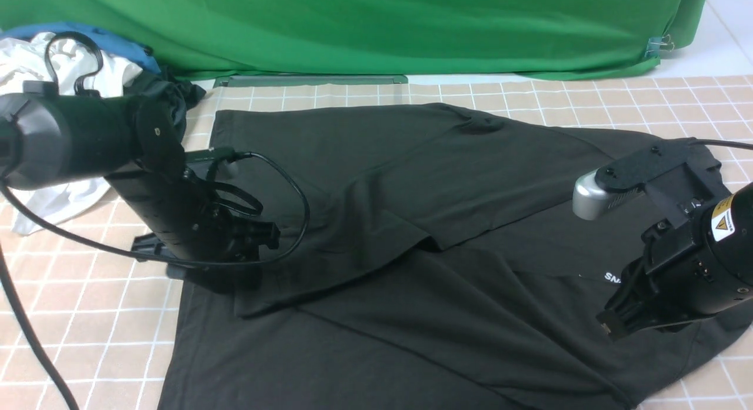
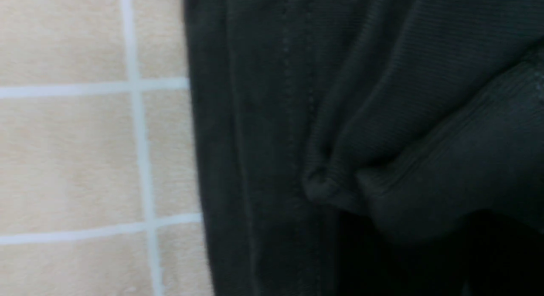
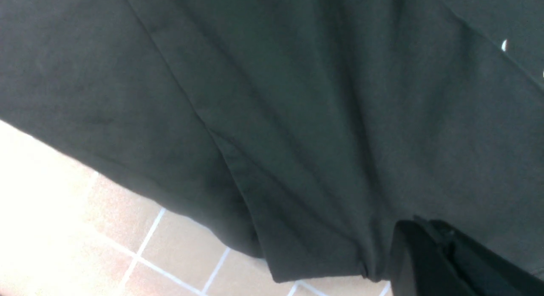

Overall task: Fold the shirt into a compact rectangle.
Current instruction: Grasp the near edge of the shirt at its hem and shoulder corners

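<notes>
Illumination in the front view is bright, even and diffuse, shadows are soft, and the black shirt (image 1: 412,180) renders with low contrast; the left wrist view is blurred at close range, and the right wrist view overexposes the checked cloth (image 3: 38,194) at one corner.

Pleated black shirt (image 3: 297,117) touching pincer (image 3: 425,257), tiled cloth (image 3: 140,253) beneath.

The shirt (image 1: 412,222) lies spread across the middle of the worktop (image 1: 88,316), its far layer overlapping the near one. The left hand (image 1: 176,263) sits at its left edge, the right hand (image 1: 617,322) over its right side. A heap of garments (image 1: 70,69) lies at the far left.
</notes>
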You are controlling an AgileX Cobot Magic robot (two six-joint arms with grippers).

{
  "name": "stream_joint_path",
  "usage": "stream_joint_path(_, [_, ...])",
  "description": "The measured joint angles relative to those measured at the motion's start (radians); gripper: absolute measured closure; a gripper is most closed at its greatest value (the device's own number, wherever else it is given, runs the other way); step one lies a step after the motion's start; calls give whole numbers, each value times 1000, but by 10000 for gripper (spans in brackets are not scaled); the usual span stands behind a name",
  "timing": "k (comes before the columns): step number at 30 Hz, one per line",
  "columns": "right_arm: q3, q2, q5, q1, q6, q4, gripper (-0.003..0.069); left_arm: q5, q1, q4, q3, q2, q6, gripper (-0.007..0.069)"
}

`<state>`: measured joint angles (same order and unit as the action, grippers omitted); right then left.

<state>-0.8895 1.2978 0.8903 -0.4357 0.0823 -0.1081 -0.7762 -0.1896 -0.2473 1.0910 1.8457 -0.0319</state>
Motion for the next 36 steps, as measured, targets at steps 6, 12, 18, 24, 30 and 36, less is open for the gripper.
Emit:
stream_joint_path(6, [0, 0, -15, 0, 0, 1, 623, -19, -1, -22, 15, -7, -53, 572])
stream_joint_path(12, [0, 0, -23, 0, 0, 1, 623, -69, -1, 93, 69, -90, 24, 572])
stream_joint_path(18, [0, 0, -43, 0, 0, 1, 623, -85, -1, 172, 106, -135, 83, 572])
stream_joint_path(24, [0, 0, -48, 0, 0, 1, 620, -121, -1, 205, 106, -105, 103, 572])
stream_joint_path(30, [0, 0, -48, 0, 0, 1, 617, -105, -1, 224, 106, -97, 126, 549])
stream_joint_path(36, [-29, 0, 20, 13, -7, 54, 615, -149, 0, 332, 121, -101, 140, 365])
